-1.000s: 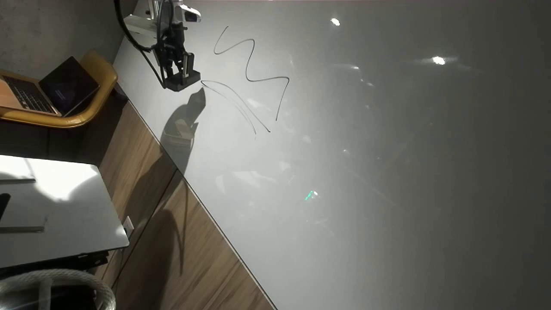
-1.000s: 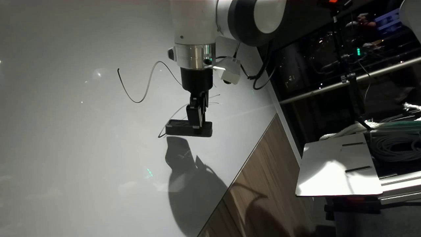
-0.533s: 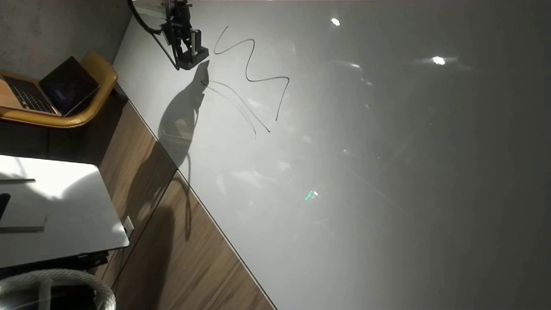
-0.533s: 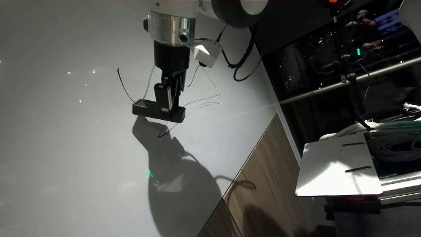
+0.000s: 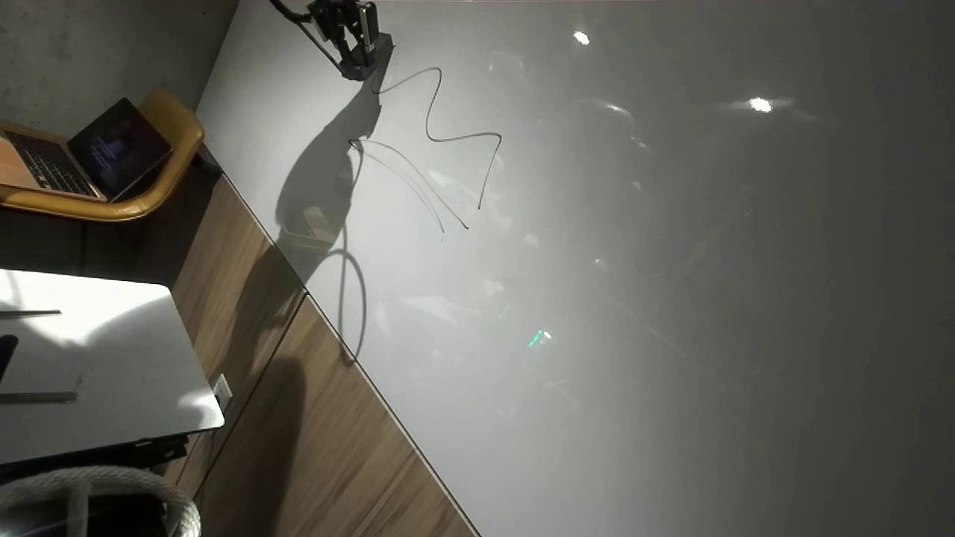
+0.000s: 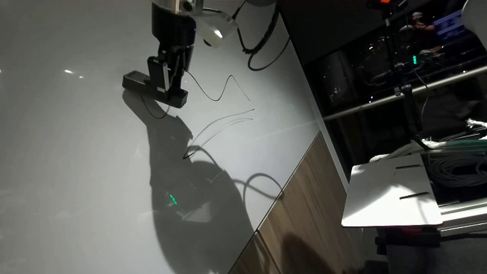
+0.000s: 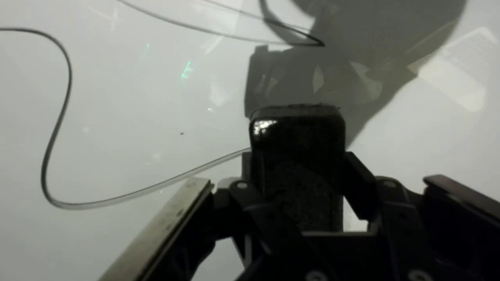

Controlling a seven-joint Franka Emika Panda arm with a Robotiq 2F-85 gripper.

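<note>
My gripper (image 6: 167, 83) is shut on a black eraser-like block (image 7: 297, 136), one finger on each of its long sides. In both exterior views the block lies crosswise beyond the fingertips, close over a glossy pale board (image 5: 597, 425). Its shadow meets the block's edge; whether they touch I cannot tell. A thin wavy dark line (image 5: 466, 137) runs across the board, and part of it passes behind the block and gripper in an exterior view (image 6: 139, 82). Below it are thin curved strokes (image 6: 217, 120) that join in a sharp tip, seen ahead of the block in the wrist view.
Wood panelling (image 5: 358, 432) borders the board along a slanted edge. A laptop (image 5: 45, 164) rests on a tan chair (image 5: 171, 134), beside a grey slotted plate (image 5: 127, 395). A black cable (image 6: 262, 49) loops from the arm. Another view has a pale slotted plate (image 6: 380, 201).
Still holding the block, the gripper has moved up and right in one exterior view, up and left in another. The block's shadow has drawn in against it. The drawn lines look unchanged.
</note>
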